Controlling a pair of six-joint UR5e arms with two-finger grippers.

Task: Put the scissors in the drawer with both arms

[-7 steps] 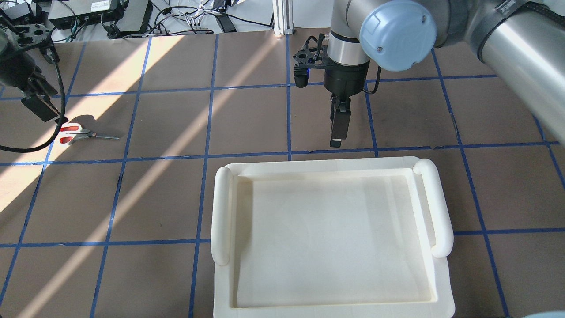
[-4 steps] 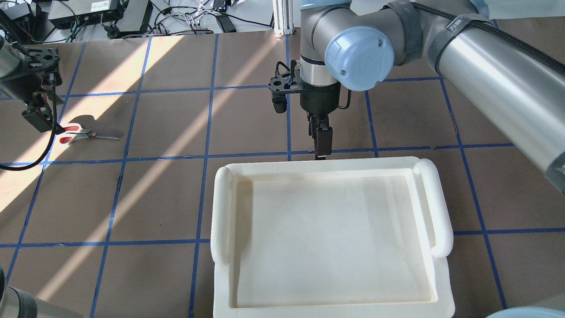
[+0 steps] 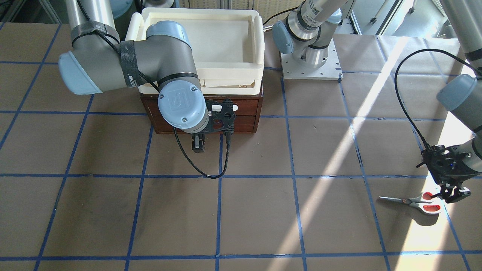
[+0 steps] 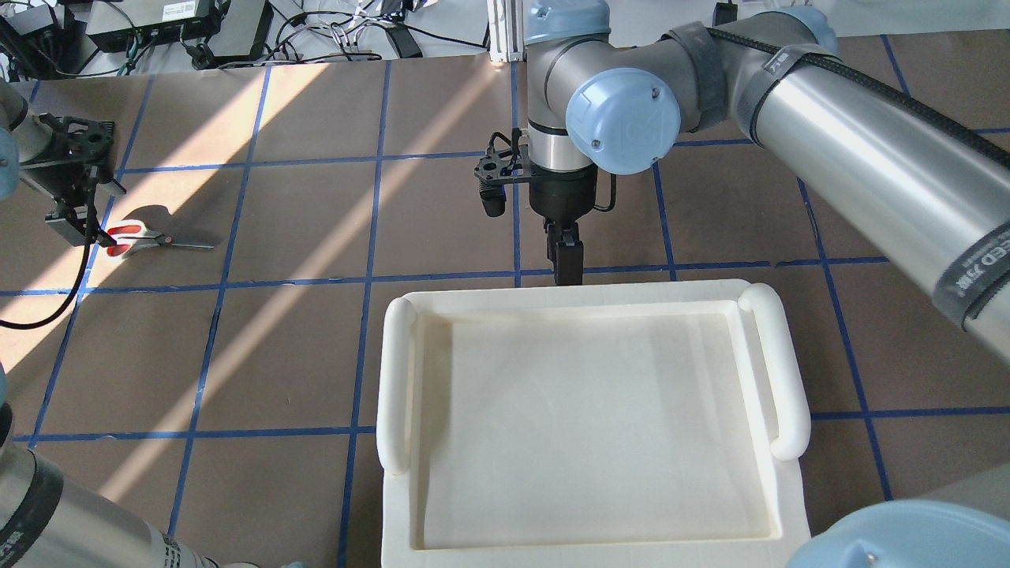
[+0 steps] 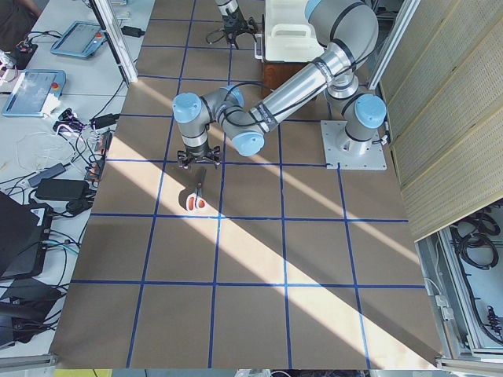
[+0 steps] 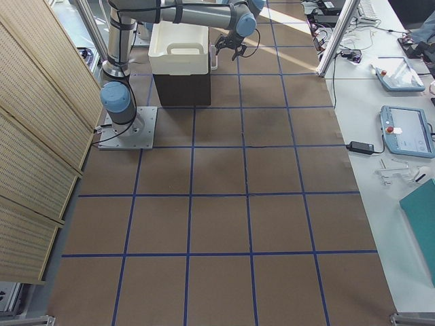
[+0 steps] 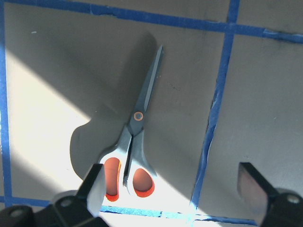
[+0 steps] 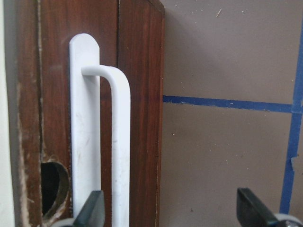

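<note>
The scissors (image 7: 135, 151) lie flat on the brown table, closed, in the far left of the overhead view (image 4: 146, 237) and in the front-facing view (image 3: 414, 202). My left gripper (image 7: 173, 189) is open just above their red-lined handles, which sit beside one finger (image 7: 94, 184); it also shows overhead (image 4: 75, 225). The dark wooden drawer (image 8: 139, 94) is shut. Its white bar handle (image 8: 118, 142) runs close to one finger (image 8: 90, 213) of my open right gripper (image 8: 170, 213). That gripper hangs in front of the drawer (image 3: 198, 145), at the tray's far edge overhead (image 4: 568, 264).
A cream plastic tray (image 4: 398, 371) sits on top of the brown chest (image 3: 248, 124) and hides it from overhead. Blue tape lines grid the table. Cables and electronics (image 4: 181, 24) lie beyond the far edge. The right arm's cable (image 3: 203, 173) loops in the air beside its gripper.
My right gripper has moved left and closer to the tray's far edge, down toward the drawer front. My left gripper has come down nearer the scissors' handles. The scissors have not moved.
</note>
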